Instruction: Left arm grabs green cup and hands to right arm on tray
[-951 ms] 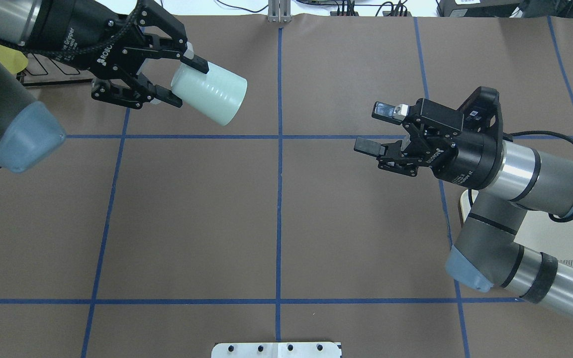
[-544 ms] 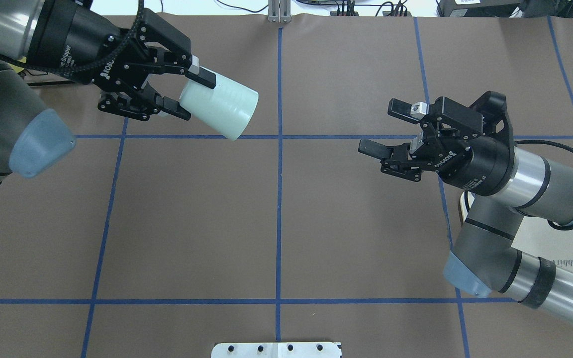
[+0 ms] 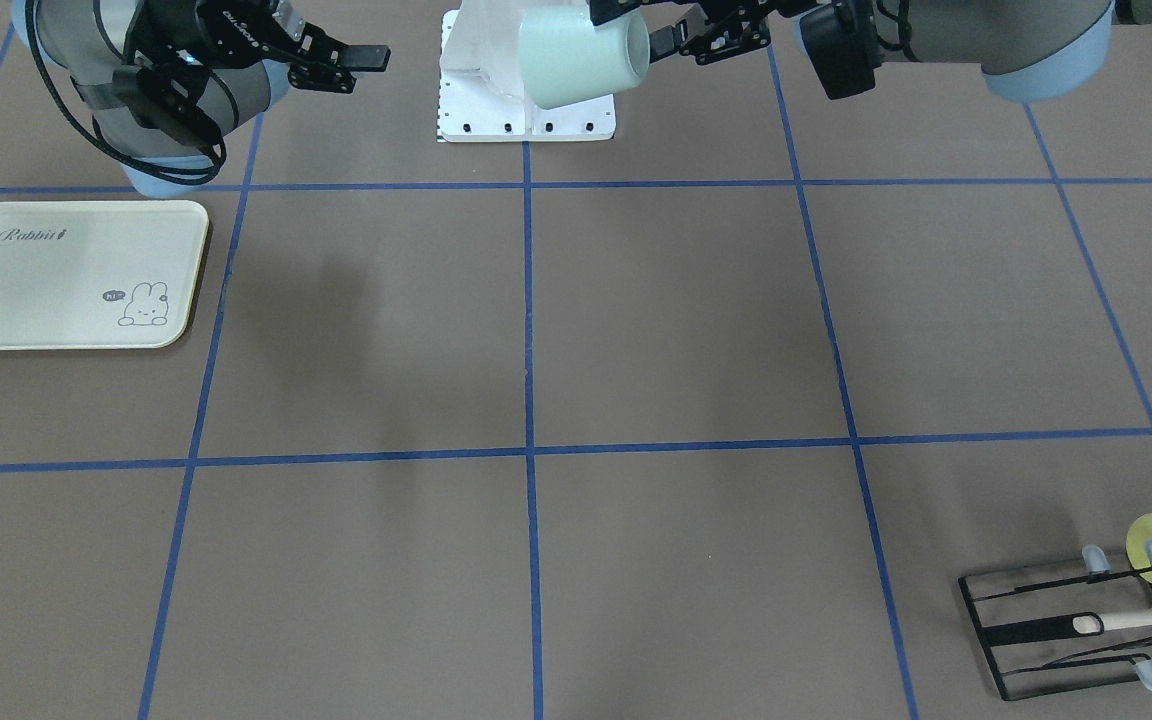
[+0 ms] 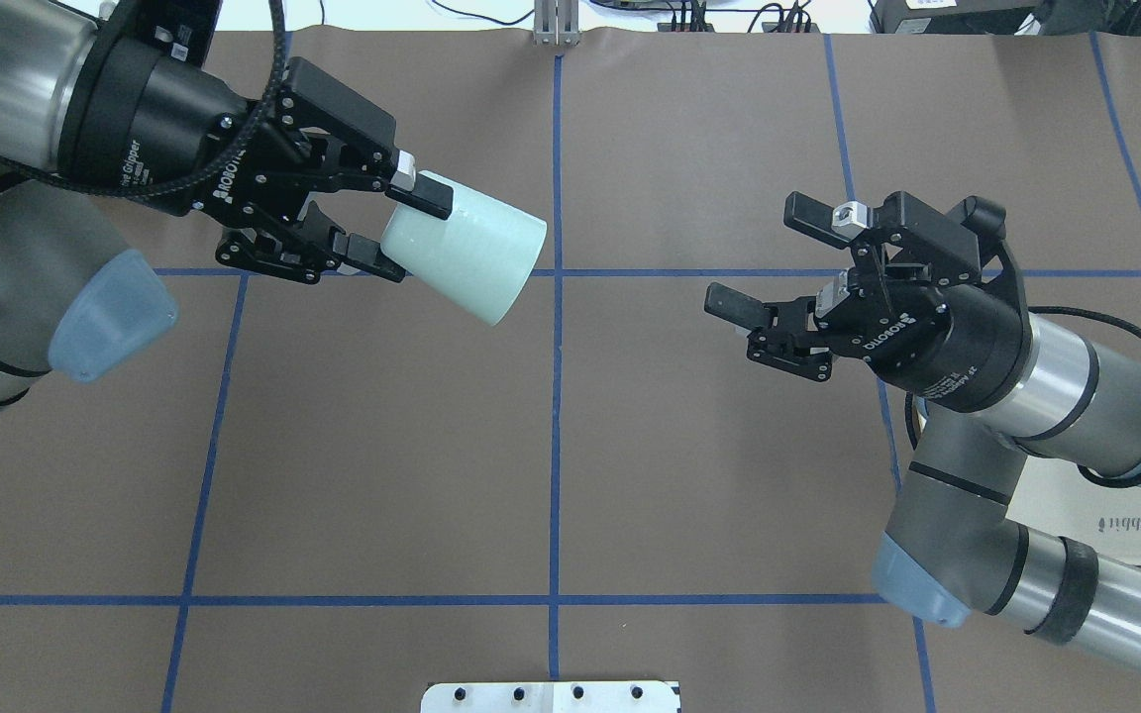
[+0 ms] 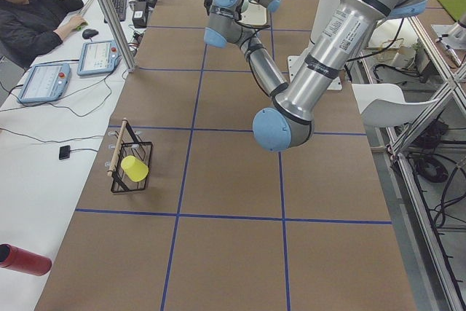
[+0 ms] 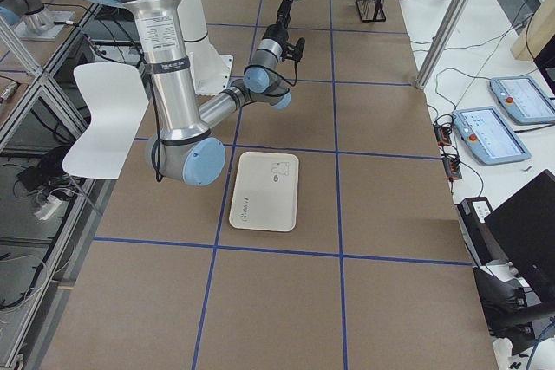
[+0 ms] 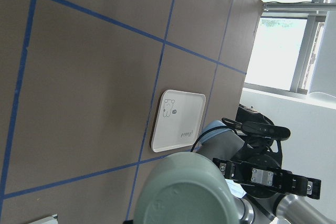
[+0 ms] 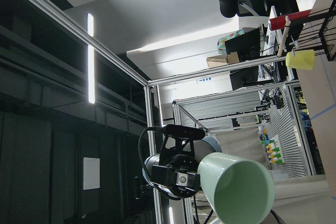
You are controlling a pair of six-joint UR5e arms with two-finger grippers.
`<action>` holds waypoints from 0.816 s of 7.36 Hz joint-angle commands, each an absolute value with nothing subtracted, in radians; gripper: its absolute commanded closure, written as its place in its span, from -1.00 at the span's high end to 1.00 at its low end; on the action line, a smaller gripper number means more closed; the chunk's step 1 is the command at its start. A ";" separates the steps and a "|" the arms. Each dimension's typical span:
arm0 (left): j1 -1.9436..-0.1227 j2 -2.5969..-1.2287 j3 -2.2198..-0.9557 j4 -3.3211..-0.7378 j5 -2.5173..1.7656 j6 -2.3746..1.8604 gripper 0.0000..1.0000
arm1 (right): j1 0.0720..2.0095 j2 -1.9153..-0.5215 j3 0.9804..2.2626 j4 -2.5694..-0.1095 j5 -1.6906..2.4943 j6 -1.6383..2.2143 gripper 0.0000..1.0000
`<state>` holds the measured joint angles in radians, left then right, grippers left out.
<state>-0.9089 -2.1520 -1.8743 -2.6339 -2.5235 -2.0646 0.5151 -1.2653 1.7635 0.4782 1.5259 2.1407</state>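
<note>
- L claw [image 4: 407, 233] is partly closed on the green cup [image 4: 466, 255]. Cup is up in the air on its side, mouth facing 3 o'clock.
- R claw [image 4: 764, 255] is wide open w/ nothing in it, at 3 o'clock from cup, well apart.
- Tray [image 4: 1086, 510] lies at 4 o'clock, partly under R arm [image 4: 1056, 396].

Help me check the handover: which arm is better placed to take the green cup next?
Right: the right gripper is open, facing the green cup across the gap; the left gripper is partly closed on its base.
</note>
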 commanded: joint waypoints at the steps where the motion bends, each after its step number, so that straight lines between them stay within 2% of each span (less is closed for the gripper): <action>1: -0.905 -2.154 -1.875 -2.640 -2.508 -2.094 -0.42 | 0.457 -1.203 1.764 0.401 1.459 2.134 0.98; 6: -0.894 -2.157 -1.879 -2.640 -2.502 -2.118 -0.42 | 0.434 -1.092 1.752 0.261 1.405 2.131 0.98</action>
